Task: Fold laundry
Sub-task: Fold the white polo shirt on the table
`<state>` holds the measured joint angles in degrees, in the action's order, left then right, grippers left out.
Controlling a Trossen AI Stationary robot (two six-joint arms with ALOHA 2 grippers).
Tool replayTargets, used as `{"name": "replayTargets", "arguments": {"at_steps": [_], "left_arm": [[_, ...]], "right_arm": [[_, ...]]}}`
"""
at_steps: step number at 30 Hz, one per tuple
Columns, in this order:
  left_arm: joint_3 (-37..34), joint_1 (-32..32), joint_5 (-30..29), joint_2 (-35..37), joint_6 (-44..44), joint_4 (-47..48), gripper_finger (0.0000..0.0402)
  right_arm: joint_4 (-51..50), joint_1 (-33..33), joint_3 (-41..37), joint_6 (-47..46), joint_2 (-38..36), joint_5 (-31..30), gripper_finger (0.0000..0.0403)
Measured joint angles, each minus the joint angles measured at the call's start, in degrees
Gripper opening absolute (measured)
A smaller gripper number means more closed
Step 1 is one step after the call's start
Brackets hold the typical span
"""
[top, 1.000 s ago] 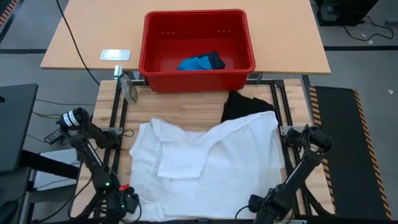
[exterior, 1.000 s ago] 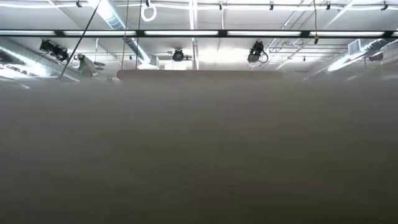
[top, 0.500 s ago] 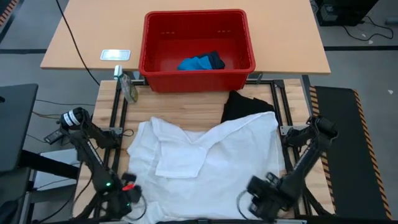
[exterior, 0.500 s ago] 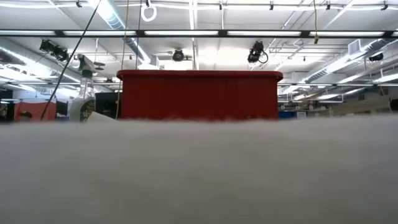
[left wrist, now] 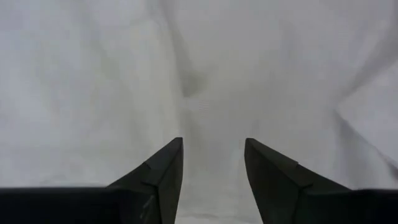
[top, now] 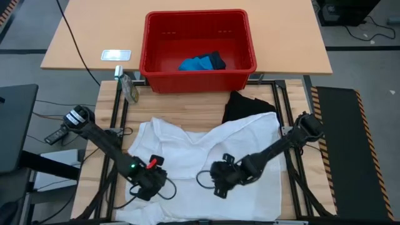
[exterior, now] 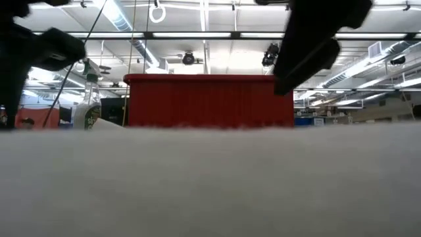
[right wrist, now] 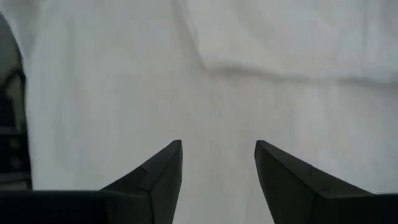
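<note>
On the slatted wooden table [top: 187, 106], a white garment [top: 206, 156] lies spread out, soft and creased, with a folded flap near its middle and rumpled edges at the left. A black shirt [top: 244, 105] pokes out from under its far right corner as a dark, matte wedge. Beyond them, on the pale far table [top: 87, 31], stands a red plastic basket [top: 199, 75] with perforated walls; inside it sits a small bright blue piece [top: 197, 62], crumpled beside something dark.

The left gripper [top: 152, 182] hangs over the near left part of the white garment, its two dark wedge-shaped fingers [left wrist: 158, 174] parted, with only bare white cloth showing in the gap; it holds nothing. The right gripper [top: 220, 176] is over the near middle of the same garment, fingers [right wrist: 158, 171] likewise spread apart and empty above smooth cloth. The right fingertips do not touch the fabric; whether the left ones touch it cannot be told

A spray bottle [top: 128, 87] stands at the table's far left edge
</note>
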<state>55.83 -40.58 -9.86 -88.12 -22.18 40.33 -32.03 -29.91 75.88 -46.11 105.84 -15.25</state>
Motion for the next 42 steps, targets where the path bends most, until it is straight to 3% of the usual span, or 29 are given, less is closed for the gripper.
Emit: {"name": "replayTargets", "arguments": {"at_steps": [14,18,21,26,31,38,42], "left_arm": [[-6.4,3.3,0.4,0.0,6.5,-0.5,0.0172],[-6.7,4.8,-2.8,0.0,5.9,-1.4,0.0165],[-6.7,5.7,-5.0,0.0,5.8,-3.1,0.0127],[-6.7,7.4,-5.5,0.0,6.4,-6.0,0.0015],[-3.9,8.8,-5.5,0.0,8.2,-6.3,0.0003],[-0.6,9.7,-5.3,0.0,9.6,-1.2,0.0001],[-0.6,9.5,-1.6,0.0,6.5,1.6,0.0007]], "right_arm": [[0.1,3.3,0.0,4.3,-0.1,0.4,0.0204],[0.1,3.2,0.0,4.0,-0.1,0.4,0.0204],[0.1,3.2,0.0,3.8,-0.1,0.2,0.0204],[-0.6,4.1,0.0,3.7,-0.1,-1.4,0.0202],[3.0,4.6,0.0,4.2,0.0,-1.6,0.0195],[21.2,5.2,0.0,25.0,7.1,0.0,0.0197],[24.8,7.0,0.0,28.0,11.4,4.3,0.0194]]}}
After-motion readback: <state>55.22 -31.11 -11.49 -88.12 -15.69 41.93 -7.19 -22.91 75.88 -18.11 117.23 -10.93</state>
